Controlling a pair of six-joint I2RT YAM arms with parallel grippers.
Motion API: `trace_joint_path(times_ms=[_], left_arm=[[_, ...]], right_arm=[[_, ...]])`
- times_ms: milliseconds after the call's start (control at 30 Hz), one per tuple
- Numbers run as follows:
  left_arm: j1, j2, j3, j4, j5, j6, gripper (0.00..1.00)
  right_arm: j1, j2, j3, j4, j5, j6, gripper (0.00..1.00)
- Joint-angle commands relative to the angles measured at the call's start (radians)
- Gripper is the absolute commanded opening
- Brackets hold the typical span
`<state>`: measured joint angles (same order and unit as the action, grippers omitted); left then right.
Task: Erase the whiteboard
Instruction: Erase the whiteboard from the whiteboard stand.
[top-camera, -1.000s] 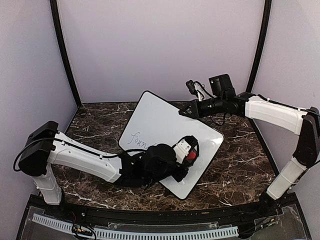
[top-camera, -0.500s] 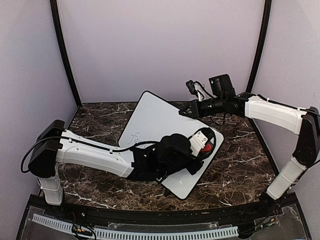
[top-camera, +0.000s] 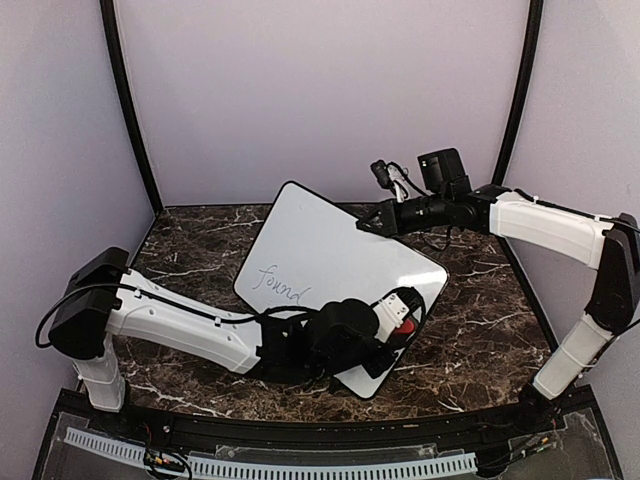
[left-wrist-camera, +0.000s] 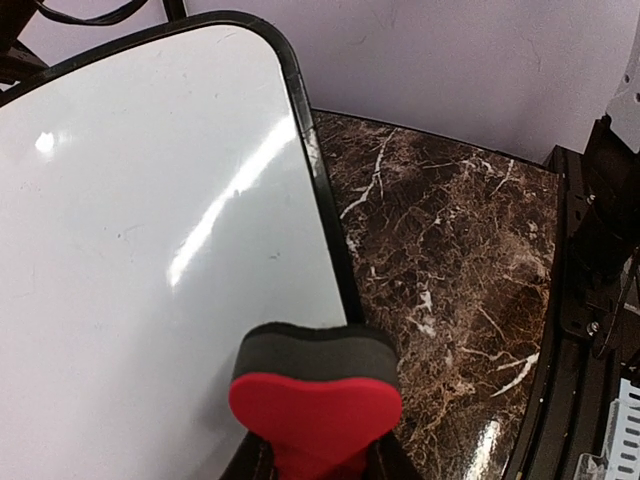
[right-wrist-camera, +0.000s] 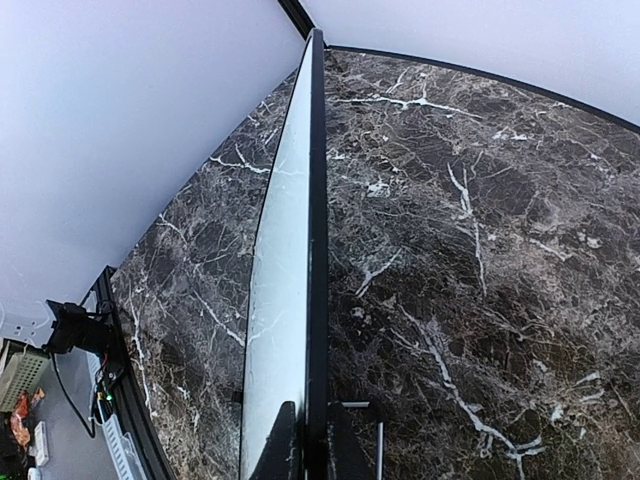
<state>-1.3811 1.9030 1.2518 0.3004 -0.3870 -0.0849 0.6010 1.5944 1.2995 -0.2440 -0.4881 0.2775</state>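
- At mid-table (top-camera: 480, 330) the whiteboard (top-camera: 330, 240) lies, long axis ten to four o'clock; right fingers (top-camera: 368, 224) pinch its one-o'clock edge.
- Left fingers (top-camera: 400, 312), nearer, pinch a red eraser (top-camera: 406, 324); the writing (top-camera: 278, 284) lies at nine o'clock from it.

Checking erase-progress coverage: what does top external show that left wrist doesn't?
Only top external: the handwriting on the whiteboard, and the right gripper clamped on the board's far edge. Only left wrist: a close view of the red eraser, its dark pad by the board's black rim, with blank board surface ahead of it. Both: the whiteboard, the eraser held in the left gripper, and the marble table.
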Motion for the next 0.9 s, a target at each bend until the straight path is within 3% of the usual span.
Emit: trace_joint_path(times_ms=[0,167,333,867], left_arm=[[0.030,0.033,-0.033,-0.128,-0.040,-0.019,0.00],[0.098,0.034,0.071,-0.087,-0.011,0.017,0.00],[0.108,0.088,0.208,-0.086,-0.072,0.121,0.00],[0.062,0.114,0.240,-0.121,-0.106,0.089,0.00]], right_arm=[[0.056,0.045,-0.046,-0.044,0.010,-0.083,0.00],[0.056,0.045,-0.047,-0.044,0.008,-0.084,0.00],[0.057,0.046,-0.046,-0.044,0.006,-0.082,0.00],[0.057,0.051,-0.046,-0.041,0.005,-0.080,0.00]])
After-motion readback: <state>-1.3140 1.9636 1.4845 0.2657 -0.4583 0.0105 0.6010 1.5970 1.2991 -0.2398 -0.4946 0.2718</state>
